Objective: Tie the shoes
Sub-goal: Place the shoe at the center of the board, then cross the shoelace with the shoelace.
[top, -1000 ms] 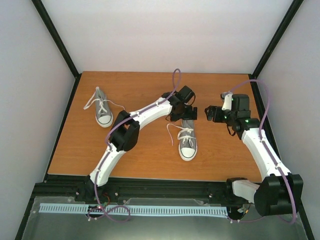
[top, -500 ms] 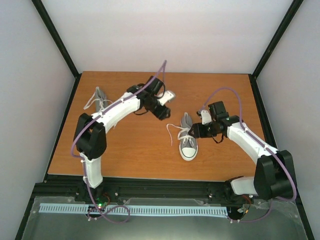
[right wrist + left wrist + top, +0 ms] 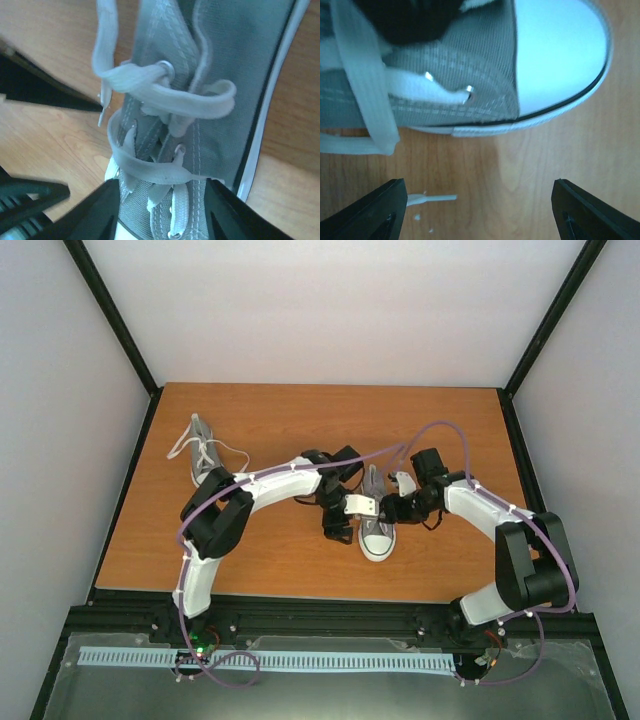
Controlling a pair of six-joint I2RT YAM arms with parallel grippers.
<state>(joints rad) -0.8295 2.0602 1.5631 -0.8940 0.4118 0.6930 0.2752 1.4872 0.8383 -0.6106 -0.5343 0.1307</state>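
Observation:
Two grey shoes with white toe caps stand on the wooden table. One shoe (image 3: 203, 460) is at the back left, its laces loose. The other shoe (image 3: 376, 530) is in the middle, laces (image 3: 165, 92) threaded but loose. My left gripper (image 3: 345, 520) sits low at this shoe's left side, open over bare wood (image 3: 480, 210), beside the toe cap (image 3: 555, 55); a lace tip (image 3: 434, 198) lies near its left finger. My right gripper (image 3: 393, 508) hovers over the lacing (image 3: 162, 210), open, fingers either side of the crossed laces.
The table (image 3: 280, 420) is boxed in by white walls and a black frame (image 3: 140, 410). Both arms meet at the middle shoe, the left arm's elbow (image 3: 215, 525) bent over the table's left front. A purple cable (image 3: 440, 430) loops above the right arm.
My left arm swung from the back of the table down to the middle shoe's left side. My right gripper came in from the right over the shoe, narrowed its jaws and stayed there.

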